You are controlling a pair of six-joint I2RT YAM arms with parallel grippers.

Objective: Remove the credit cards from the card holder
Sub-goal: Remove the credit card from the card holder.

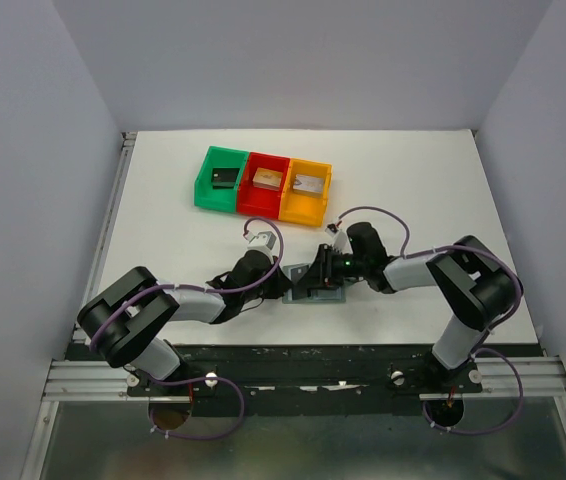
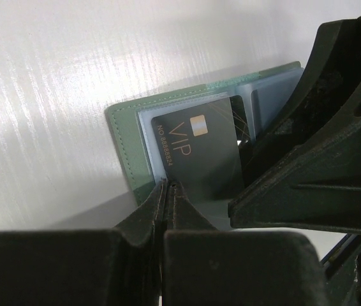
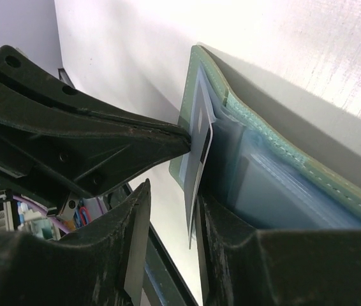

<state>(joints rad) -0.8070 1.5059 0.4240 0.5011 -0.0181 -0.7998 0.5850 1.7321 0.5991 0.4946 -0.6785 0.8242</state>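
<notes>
Right gripper (image 3: pixel 174 199) straddles the black VIP card (image 3: pixel 201 153), jaws apart, a gap showing on one side of the card, so no clamp yet. The card's near end juts past the edge of the open card holder (image 3: pixel 276 148), which lies on the white table (image 1: pixel 413 180) between the two arms. Left gripper (image 2: pixel 168 186), jaws pressed together, bears down with its tips on the holder's edge just beside the card.

The risks, as I read it: if the right jaws close on the pale blue pocket (image 2: pixel 273 102) along with the card, the whole holder drags. If the left tips slide off that narrow edge, the holder lifts. A thin bite on the card could let it slip or flex.
</notes>
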